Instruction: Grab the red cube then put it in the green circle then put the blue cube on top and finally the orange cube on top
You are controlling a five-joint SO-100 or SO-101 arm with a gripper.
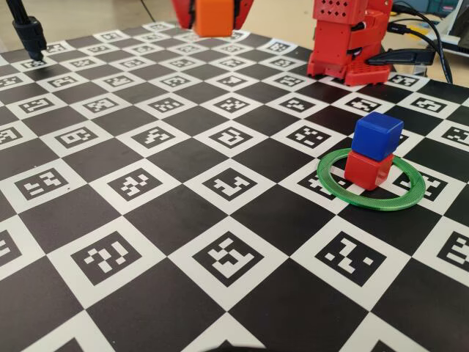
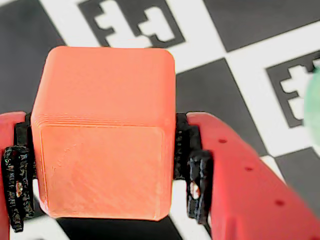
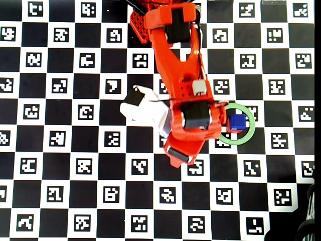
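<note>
Closest to us in the wrist view, the orange cube (image 2: 102, 132) fills the frame, pinched between the gripper (image 2: 102, 185)'s red jaws, whose black pads (image 2: 192, 180) press flat on its left and right sides. The cube hangs clear above the checkered marker board (image 2: 260, 65); a blurred green patch at the right edge may be the ring, though we cannot tell.

In the fixed view we note the green circle (image 1: 331, 183) lying flat on the board at right. The red cube (image 1: 366, 170) sits inside it, near its middle, and the blue cube (image 1: 377, 135) rests on top, turned slightly askew. Farther back, the orange cube (image 1: 213, 16) shows at the top edge, held aloft. The arm's red base (image 1: 344, 44) stands at the far right.

From overhead, the arm (image 3: 180, 75) covers the circle's left side; the blue cube (image 3: 236, 122) shows within it.
</note>
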